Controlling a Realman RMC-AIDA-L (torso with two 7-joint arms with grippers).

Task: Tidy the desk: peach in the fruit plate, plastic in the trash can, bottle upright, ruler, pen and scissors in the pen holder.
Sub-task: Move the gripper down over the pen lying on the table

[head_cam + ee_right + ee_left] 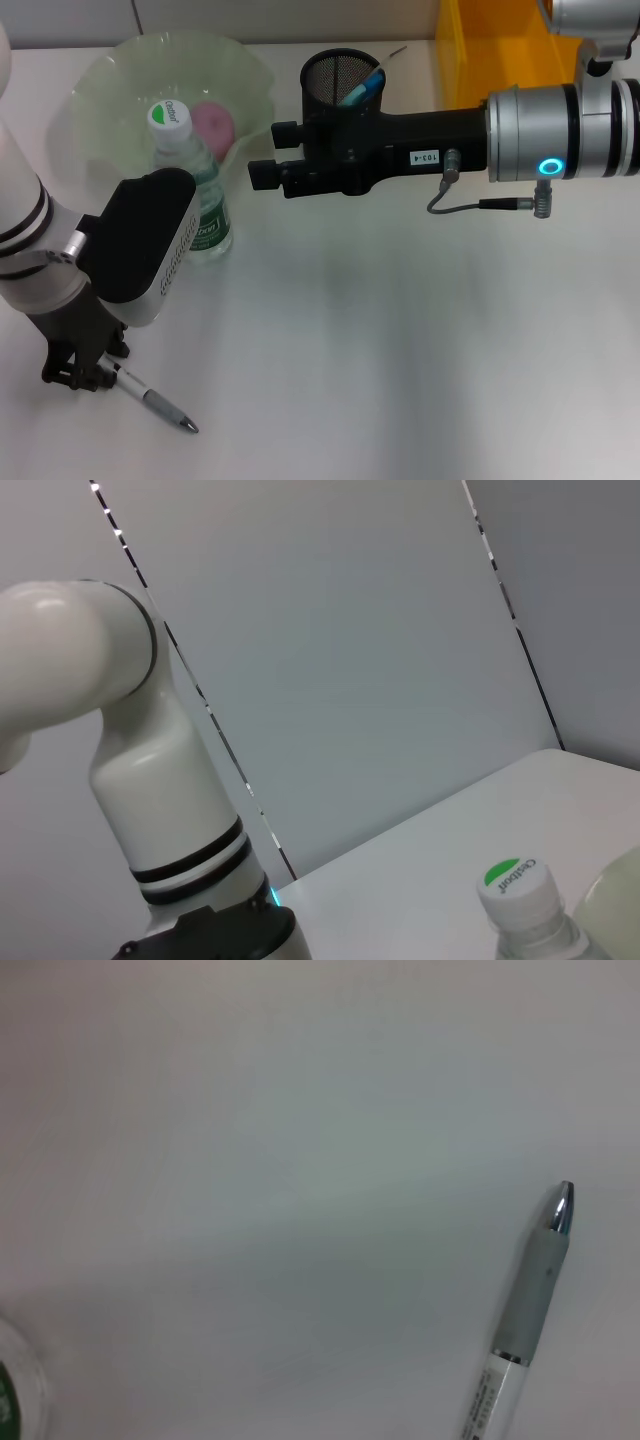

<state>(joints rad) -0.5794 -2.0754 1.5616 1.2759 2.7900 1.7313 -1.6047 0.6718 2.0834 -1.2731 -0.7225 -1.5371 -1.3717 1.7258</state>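
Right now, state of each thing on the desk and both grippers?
Bottle: upright, cap on, beside the fruit plate.
Peach: in the fruit plate.
Pen: lying flat on the desk, one end at the left gripper.
Pen holder: upright, blue item inside.
Right gripper: open, empty, level above the desk near the bottle.

Desk [400, 350]: white, plain surface.
Yellow bin [500, 45]: at desk's far right corner, partly out of view.

The white counter [400, 330] carries a pale green fruit plate [110, 85], an upright bottle [195, 190], a black mesh pen holder [335, 80] and a pen [160, 405].
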